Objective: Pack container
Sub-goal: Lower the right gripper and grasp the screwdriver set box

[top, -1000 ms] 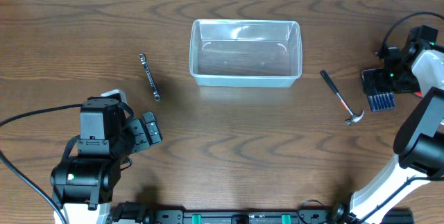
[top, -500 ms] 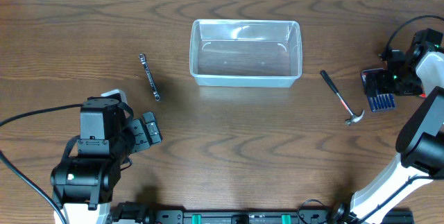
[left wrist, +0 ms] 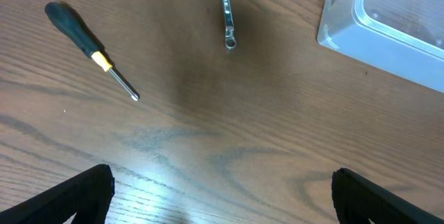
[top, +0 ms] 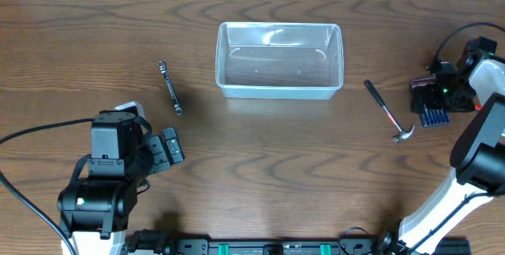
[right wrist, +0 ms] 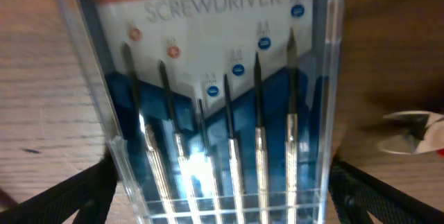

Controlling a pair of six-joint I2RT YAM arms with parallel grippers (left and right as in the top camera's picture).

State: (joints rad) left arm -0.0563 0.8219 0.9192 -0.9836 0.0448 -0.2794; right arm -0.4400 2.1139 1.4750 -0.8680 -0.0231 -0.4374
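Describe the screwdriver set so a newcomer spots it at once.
From the clear container at the table's top centre, go right, past the hammer, to the table's right edge. There sits the screwdriver set: a clear case with a blue insert holding a row of thin drivers, the only boxed tool; hammer and wrench lie loose.

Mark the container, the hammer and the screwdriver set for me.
container (top: 278, 91): overhead view, near wall.
hammer (top: 384, 110): overhead view, middle of the handle.
screwdriver set (right wrist: 222, 106): right wrist view, front of the clear case.
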